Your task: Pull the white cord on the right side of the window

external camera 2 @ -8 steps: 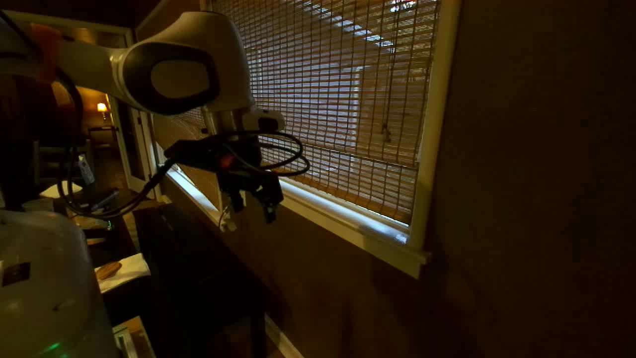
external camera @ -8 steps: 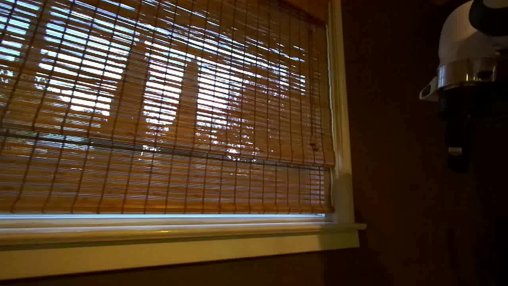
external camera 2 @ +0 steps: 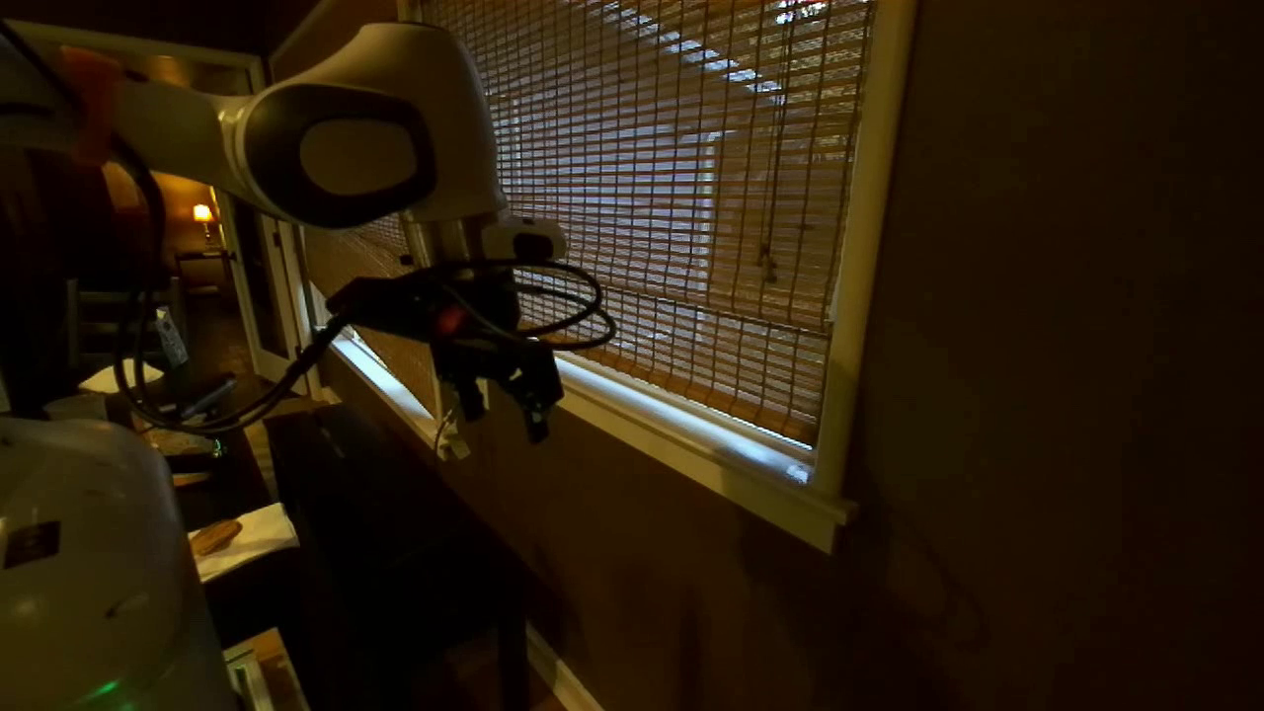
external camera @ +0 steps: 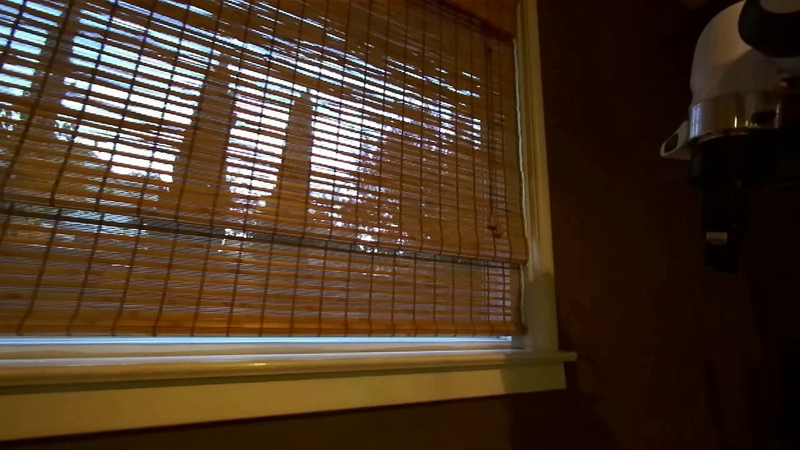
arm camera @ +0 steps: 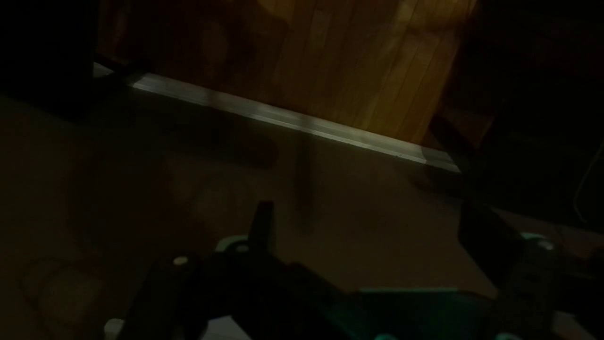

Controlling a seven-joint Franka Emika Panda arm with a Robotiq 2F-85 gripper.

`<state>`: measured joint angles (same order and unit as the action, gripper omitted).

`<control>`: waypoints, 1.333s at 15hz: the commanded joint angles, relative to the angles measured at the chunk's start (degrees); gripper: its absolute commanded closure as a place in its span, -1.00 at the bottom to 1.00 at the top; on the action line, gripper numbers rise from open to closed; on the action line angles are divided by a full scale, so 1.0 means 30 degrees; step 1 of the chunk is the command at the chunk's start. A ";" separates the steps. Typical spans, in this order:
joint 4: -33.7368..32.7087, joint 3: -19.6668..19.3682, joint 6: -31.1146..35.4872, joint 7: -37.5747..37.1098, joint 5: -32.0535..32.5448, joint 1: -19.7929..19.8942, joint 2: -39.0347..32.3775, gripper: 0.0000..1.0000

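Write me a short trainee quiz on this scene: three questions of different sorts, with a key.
1. Multiple choice. How does the gripper stand? A) shut B) open C) hidden in every view
2. True or false: a bright strip shows just below the blind.
3. Fill in: as pictured in an exterior view, the thin white cord runs along the blind's ____ edge.

Key: 1. B; 2. true; 3. right

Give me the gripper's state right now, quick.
Gripper: open, jaws spread wide in the wrist view, with nothing seen held between them.
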<state>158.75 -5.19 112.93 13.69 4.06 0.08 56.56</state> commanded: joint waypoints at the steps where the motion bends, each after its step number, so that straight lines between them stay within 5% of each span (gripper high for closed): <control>1: -0.0050 -0.0088 -0.0060 -0.0093 0.0089 -0.0123 -0.0005 -1.00; 6: -0.0049 -0.0088 -0.0060 -0.0093 0.0089 -0.0123 -0.0005 -1.00; 15: -0.7745 -0.0259 -0.0666 -0.4136 -0.0584 0.1302 -0.4391 -1.00; 20: -1.0811 0.0053 0.2639 -0.6531 -0.1925 0.1420 -0.6982 -1.00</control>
<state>132.20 -6.41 116.50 -2.28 0.91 3.96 41.48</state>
